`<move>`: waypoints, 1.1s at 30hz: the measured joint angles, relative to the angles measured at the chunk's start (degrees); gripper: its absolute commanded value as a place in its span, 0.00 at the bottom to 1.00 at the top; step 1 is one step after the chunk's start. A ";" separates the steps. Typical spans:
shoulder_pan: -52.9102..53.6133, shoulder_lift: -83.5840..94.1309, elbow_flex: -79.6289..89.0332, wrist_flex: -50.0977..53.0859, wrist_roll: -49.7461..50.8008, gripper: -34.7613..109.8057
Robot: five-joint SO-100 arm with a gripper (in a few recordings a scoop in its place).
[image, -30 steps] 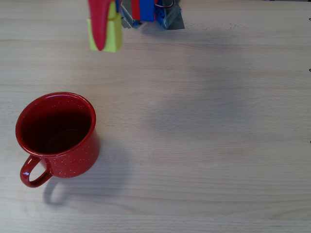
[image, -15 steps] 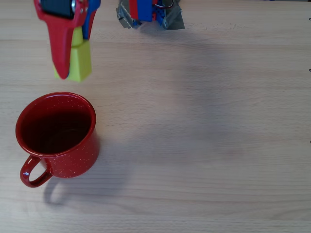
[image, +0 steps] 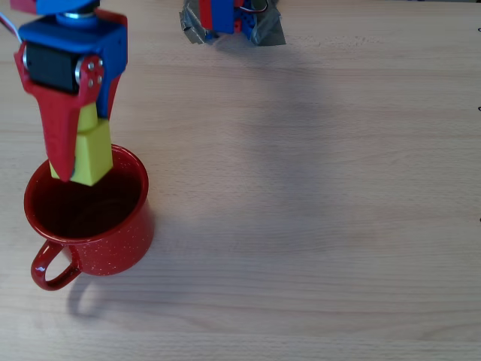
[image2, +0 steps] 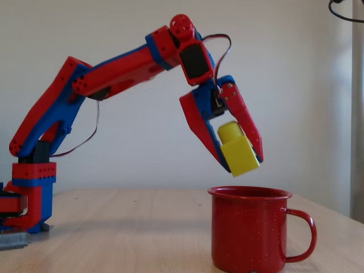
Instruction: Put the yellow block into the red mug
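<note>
Overhead view showed the yellow block (image: 92,153), a bright yellow-green brick with a round stud, gripped between the red fingers (image: 69,139) above the far rim of the red mug (image: 113,241). Fixed view put the block (image2: 239,150) tilted, clear above the mug's (image2: 247,236) open mouth, not touching it. Bare bench (image: 316,195) lay open all around the mug.

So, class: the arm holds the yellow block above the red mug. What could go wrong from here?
1. In the overhead view the block sits over the mug's far rim, not its middle; released now, it may clip the rim and bounce out.
2. The fixed view shows the block tilted in the gripper, so it could tumble unpredictably.
3. Lowering further, the gripper might hit the rim.
</note>
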 measured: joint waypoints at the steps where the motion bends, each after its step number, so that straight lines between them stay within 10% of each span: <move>1: 0.00 -0.70 -0.70 0.00 -0.70 0.24; 20: 1.49 -4.83 -1.67 -1.23 -2.02 0.25; 33: 0.97 -4.83 -1.67 -0.79 -2.02 0.44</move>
